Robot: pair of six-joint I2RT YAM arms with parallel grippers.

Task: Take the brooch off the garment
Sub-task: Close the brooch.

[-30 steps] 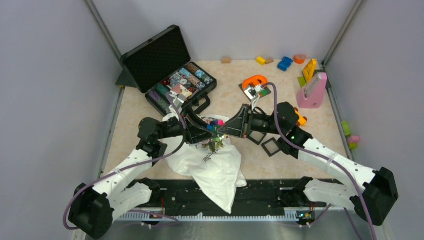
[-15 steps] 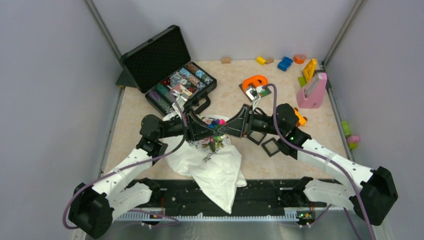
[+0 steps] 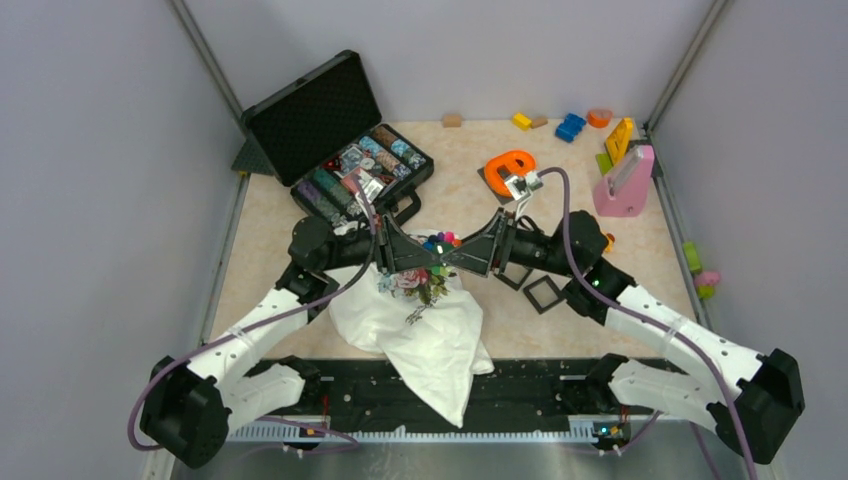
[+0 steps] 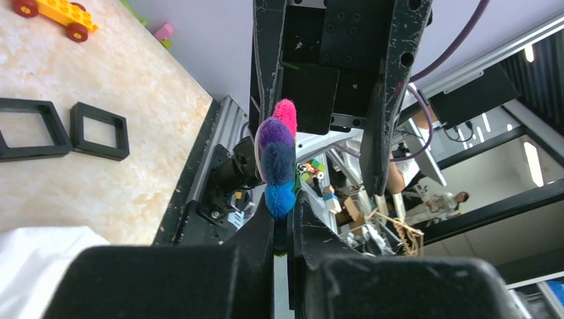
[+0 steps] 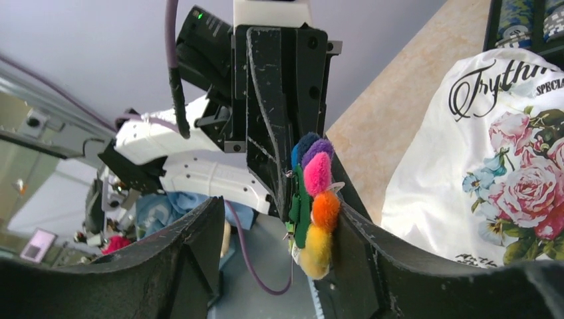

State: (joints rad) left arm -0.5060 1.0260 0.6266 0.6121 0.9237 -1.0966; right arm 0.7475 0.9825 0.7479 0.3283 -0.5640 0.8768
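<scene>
Where the garment (image 5: 432, 173) faces up, dark script reads "Trythm", cut off.

1. top view: high above and behind the left gripper (image 3: 420, 257) and right gripper (image 3: 458, 257), looking down.
2. each wrist view looks closely along its gripper at the other.
3. all share the brooch (image 3: 438, 241) between them.

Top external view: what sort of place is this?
Probably a lab robot test cell, not a home: plain grey panel walls box in a beige stone-patterned tabletop, two white-and-black robot arms are bolted at its near edge, and coloured plastic toy blocks lie about as props.
</scene>
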